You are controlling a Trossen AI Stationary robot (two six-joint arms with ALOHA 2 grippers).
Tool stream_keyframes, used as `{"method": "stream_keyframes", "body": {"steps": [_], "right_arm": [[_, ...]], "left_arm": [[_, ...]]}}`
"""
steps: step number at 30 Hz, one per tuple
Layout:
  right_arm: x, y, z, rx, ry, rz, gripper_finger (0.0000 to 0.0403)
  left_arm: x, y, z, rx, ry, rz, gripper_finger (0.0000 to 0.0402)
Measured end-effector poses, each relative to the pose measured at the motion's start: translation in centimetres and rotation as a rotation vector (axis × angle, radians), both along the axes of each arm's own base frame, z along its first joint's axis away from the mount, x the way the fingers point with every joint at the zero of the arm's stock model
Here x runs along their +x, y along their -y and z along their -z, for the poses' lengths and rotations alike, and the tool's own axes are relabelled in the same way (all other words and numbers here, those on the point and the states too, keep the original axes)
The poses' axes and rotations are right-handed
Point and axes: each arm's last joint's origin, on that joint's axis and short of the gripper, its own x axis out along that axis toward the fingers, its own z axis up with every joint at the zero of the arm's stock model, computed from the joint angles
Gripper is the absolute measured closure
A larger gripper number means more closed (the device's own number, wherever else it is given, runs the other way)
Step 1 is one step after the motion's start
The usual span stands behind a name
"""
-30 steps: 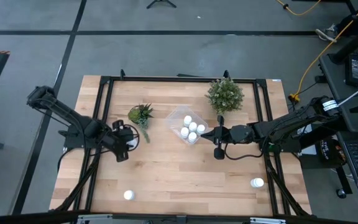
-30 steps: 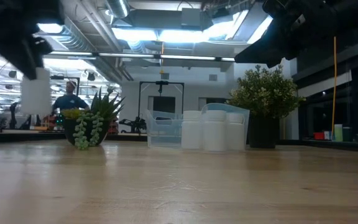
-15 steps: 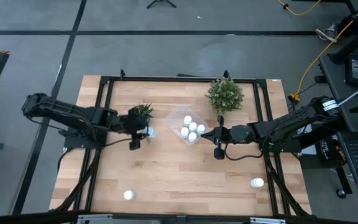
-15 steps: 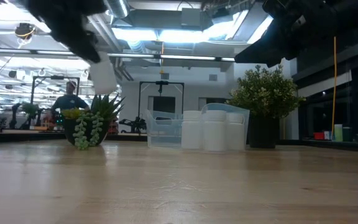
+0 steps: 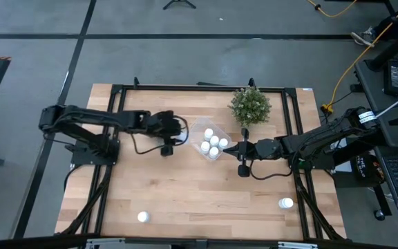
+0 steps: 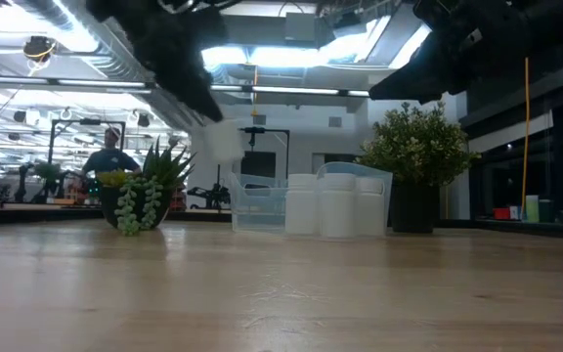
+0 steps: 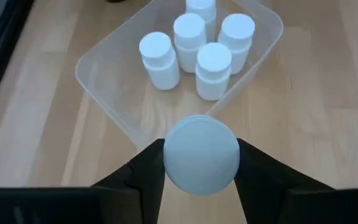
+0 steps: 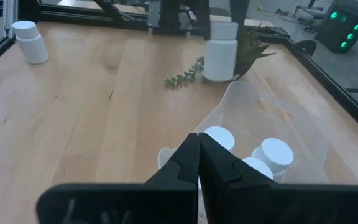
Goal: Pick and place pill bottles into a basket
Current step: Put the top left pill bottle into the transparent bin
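White pill bottle point(image 7: 201, 154) in left gripper point(image 7: 199, 163) nears basket point(image 7: 101, 93) rim.

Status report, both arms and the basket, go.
Left gripper shut on pill bottle, airborne beside basket. Right gripper shut, empty, at basket's opposite rim. Five bottles inside. Path clear.

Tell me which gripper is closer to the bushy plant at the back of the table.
Right. The right gripper, shut, sits beside the basket just in front of the plant; the left gripper, holding a bottle, is across the basket.
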Motion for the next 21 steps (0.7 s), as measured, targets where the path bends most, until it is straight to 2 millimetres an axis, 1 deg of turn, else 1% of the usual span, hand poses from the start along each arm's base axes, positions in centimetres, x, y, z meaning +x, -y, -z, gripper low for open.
{"method": "stream_keyframes", "body": {"steps": [4,7,11,14,18,21], "right_arm": [[0.0,0.0,0.0,-0.011,-0.007,-0.004,0.0398],[0.0,0.0,0.1,-0.020,-0.010,-0.007,0.0398],[0.0,0.0,0.1,-0.025,-0.012,-0.009,0.0398],[-0.1,0.0,0.1,-0.025,-0.018,-0.008,0.0398],[-0.1,0.0,0.3,-0.019,-0.034,-0.021,0.0398],[-0.2,0.0,0.5,-0.005,-0.055,-0.018,0.0398]], "left_arm": [[2.0,-0.3,-0.5,0.021,-0.007,0.072,0.0246],[3.4,-0.7,-0.6,0.017,-0.025,0.112,0.0246],[5.0,-1.1,-0.4,0.026,-0.102,0.152,0.0246],[6.2,-1.5,-0.7,0.041,-0.118,0.171,0.0246],[7.1,-1.9,-1.2,0.065,-0.114,0.201,0.0246],[7.4,-2.1,-1.5,0.071,-0.124,0.210,0.0246]]}}
